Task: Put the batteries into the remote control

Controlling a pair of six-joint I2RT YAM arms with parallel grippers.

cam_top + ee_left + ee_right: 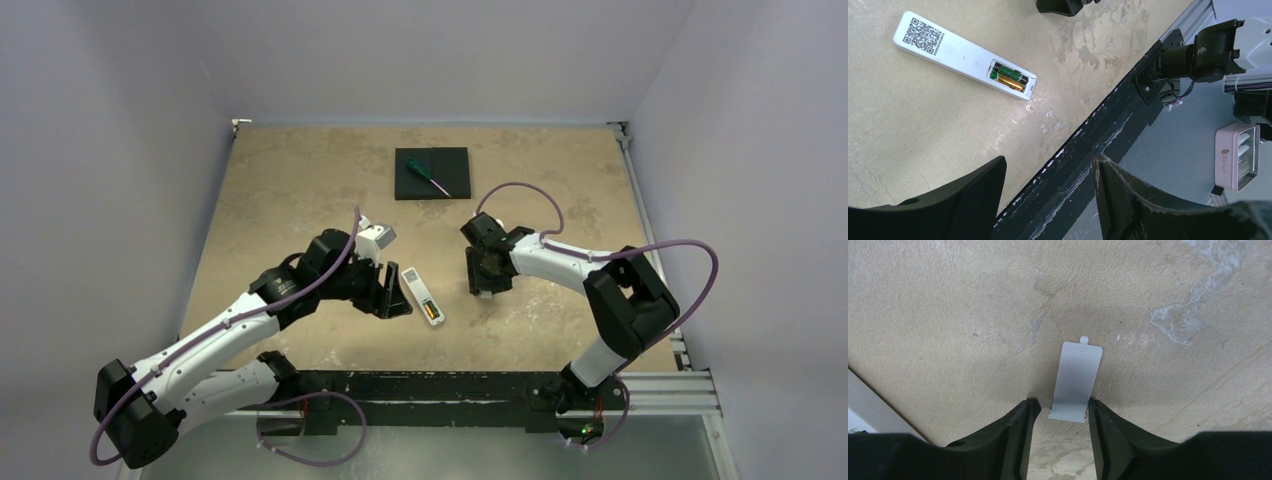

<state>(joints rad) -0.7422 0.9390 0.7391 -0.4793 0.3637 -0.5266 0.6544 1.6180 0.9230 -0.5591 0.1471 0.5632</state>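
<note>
The white remote control (421, 294) lies back side up on the table, its battery bay uncovered. In the left wrist view (953, 50) it shows a QR code, and two batteries (1009, 79) sit side by side in the bay, one gold, one green and dark. My left gripper (392, 302) is open and empty just left of the remote, its jaws (1048, 167) high over the table top. My right gripper (485, 282) is open, right of the remote. Its jaws (1060, 407) straddle the near end of the small flat white cover strip (1077, 375), which lies on the table.
A green-handled screwdriver (427, 177) lies on the black square pad (452, 163) at the back centre. The black front rail (1088, 145) marks the table's near edge. A pink box (1238, 156) sits below, off the table.
</note>
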